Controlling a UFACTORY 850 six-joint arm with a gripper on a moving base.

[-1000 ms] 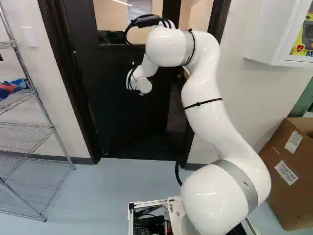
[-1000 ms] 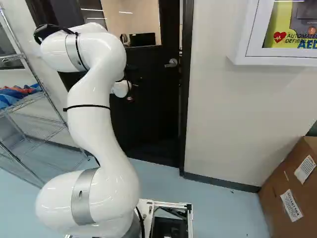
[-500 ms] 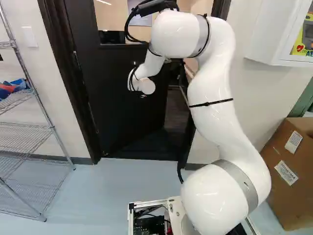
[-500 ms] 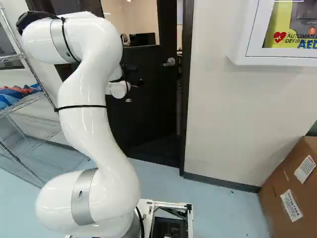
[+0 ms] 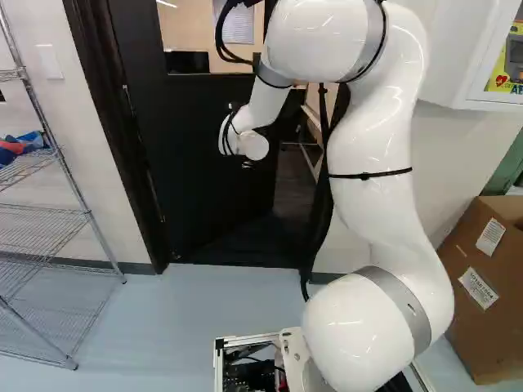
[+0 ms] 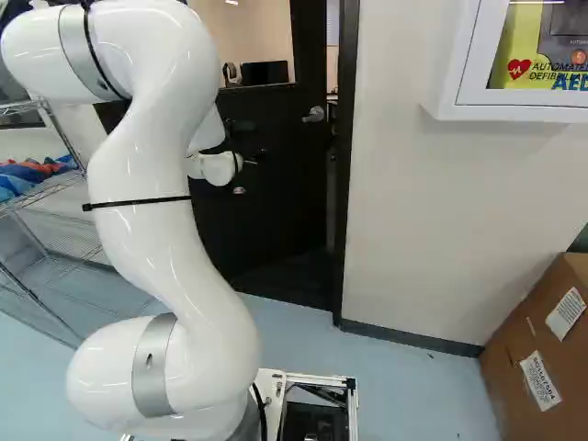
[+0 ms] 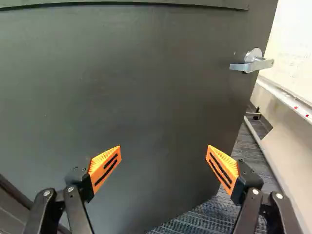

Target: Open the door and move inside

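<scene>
Black door (image 7: pixel 131 97) stands ajar; gripper (image 7: pixel 164 152) faces it left of the handle (image 7: pixel 252 63), jaws spread, empty, presumably for pushing.

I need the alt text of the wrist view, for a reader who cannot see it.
A dark door stands ajar ahead of the open gripper, whose two orange-padded fingers hold nothing. A silver lever handle sits near the door's free edge; past that edge show patterned carpet and a pale wall.
</scene>
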